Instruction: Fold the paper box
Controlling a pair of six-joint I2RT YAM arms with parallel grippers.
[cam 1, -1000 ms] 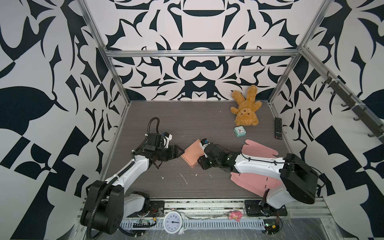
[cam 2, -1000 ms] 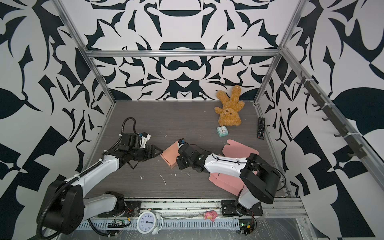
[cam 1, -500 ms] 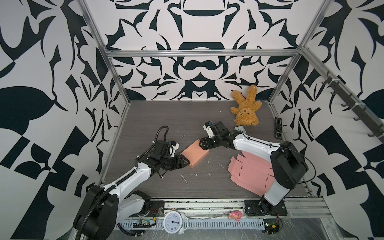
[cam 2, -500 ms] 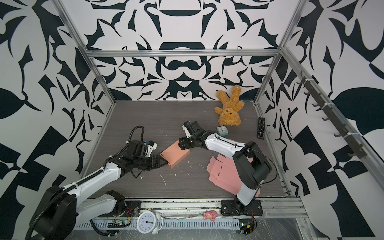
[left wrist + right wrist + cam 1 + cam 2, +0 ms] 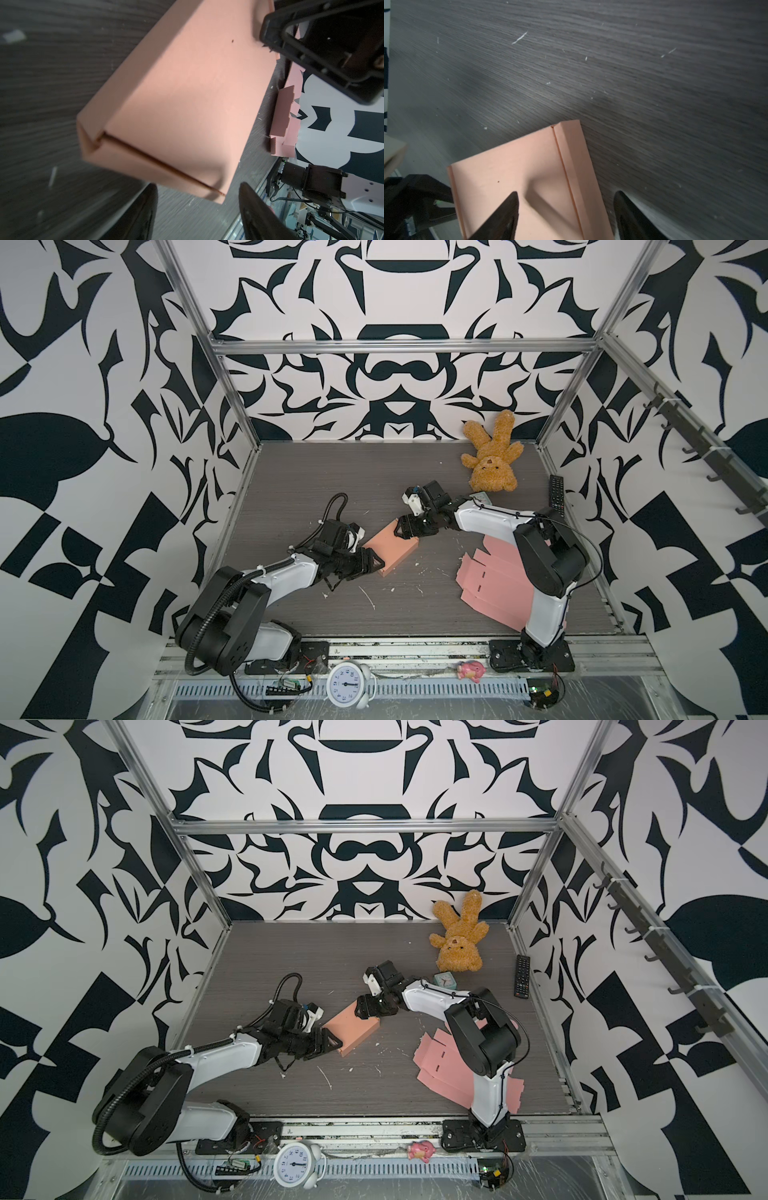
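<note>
The paper box (image 5: 390, 547) (image 5: 353, 1028) is a closed, flat pink carton lying slantwise on the dark table in both top views. My left gripper (image 5: 372, 565) (image 5: 332, 1045) is at its near end. In the left wrist view the jaws (image 5: 197, 187) stand open, with the box's slit end (image 5: 176, 104) just ahead of the fingertips and bare table between them. My right gripper (image 5: 404, 529) (image 5: 365, 1009) is at the far end, also open. In the right wrist view (image 5: 566, 194), one finger hovers over the box's top (image 5: 512, 176) and the other is beside its long edge.
Flat pink cut-outs (image 5: 494, 585) (image 5: 440, 1065) lie under the right arm. A teddy bear (image 5: 492, 460), a small cube clock (image 5: 444, 981) and a remote (image 5: 557, 491) sit at the back right. A white alarm clock (image 5: 347, 684) and a pink toy (image 5: 469, 670) are on the front rail.
The right gripper swung from the box's near right side to its far end. The left gripper came forward to the near end. The box stayed in place.
</note>
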